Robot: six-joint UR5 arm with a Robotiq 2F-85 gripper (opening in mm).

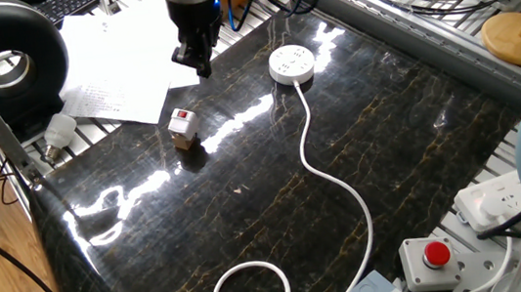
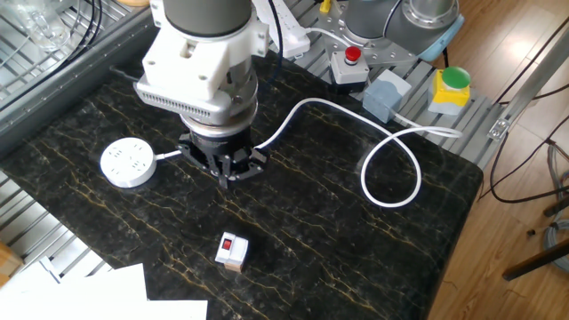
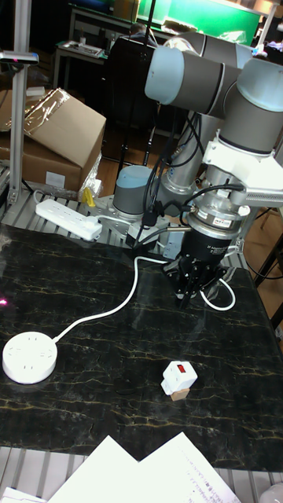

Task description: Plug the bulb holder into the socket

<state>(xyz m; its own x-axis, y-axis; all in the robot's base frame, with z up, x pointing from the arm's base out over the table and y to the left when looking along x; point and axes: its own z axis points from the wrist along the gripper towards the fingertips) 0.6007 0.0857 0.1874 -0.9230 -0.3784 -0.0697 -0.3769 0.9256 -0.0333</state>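
Note:
The bulb holder (image 1: 181,125) is a small white block with a red patch on top. It rests on the dark marble table, also seen as the bulb holder (image 2: 232,251) and the bulb holder (image 3: 179,378). The socket (image 1: 292,65) is a round white puck with a long white cord; it shows too as the socket (image 2: 127,163) and the socket (image 3: 29,357). My gripper (image 1: 192,63) hangs above the table between the two, nearer the holder, touching neither. The gripper (image 2: 233,172) (image 3: 191,295) is closed and holds nothing.
White papers (image 1: 124,73) and a light bulb (image 1: 60,131) lie by the table's far-left edge. The socket's cord (image 2: 391,169) loops across the table. A white power strip (image 3: 67,218), a red stop button (image 2: 352,58) and a green button (image 2: 453,80) sit beyond the edge.

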